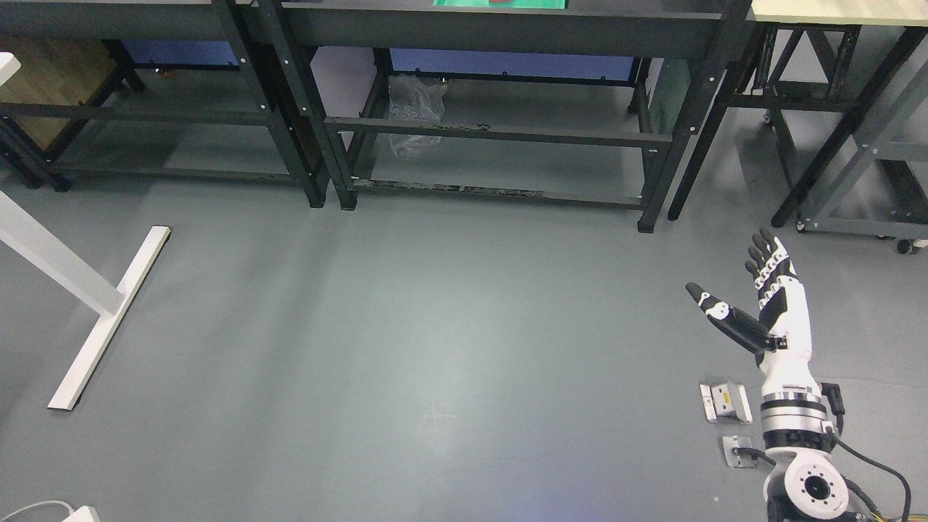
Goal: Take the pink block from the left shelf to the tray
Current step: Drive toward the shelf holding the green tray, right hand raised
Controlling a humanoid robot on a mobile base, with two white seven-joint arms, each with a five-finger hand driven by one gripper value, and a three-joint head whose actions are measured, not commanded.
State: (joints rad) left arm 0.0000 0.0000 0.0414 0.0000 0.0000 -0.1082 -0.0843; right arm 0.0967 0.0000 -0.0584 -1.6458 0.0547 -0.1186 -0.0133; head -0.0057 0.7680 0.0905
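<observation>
So your right hand [768, 304] hangs low over the grey floor [406, 348], fingers spread and holding nothing; no pink block shows anywhere; only a green tray [500, 3] edge peeks atop the black table [507, 29]; everything remains undone.

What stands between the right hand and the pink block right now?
That can't be judged: no pink block shows in the head view. The right hand hangs open over bare floor, apart from the black shelf frames ahead. A green surface shows only as a sliver at the top edge.
</observation>
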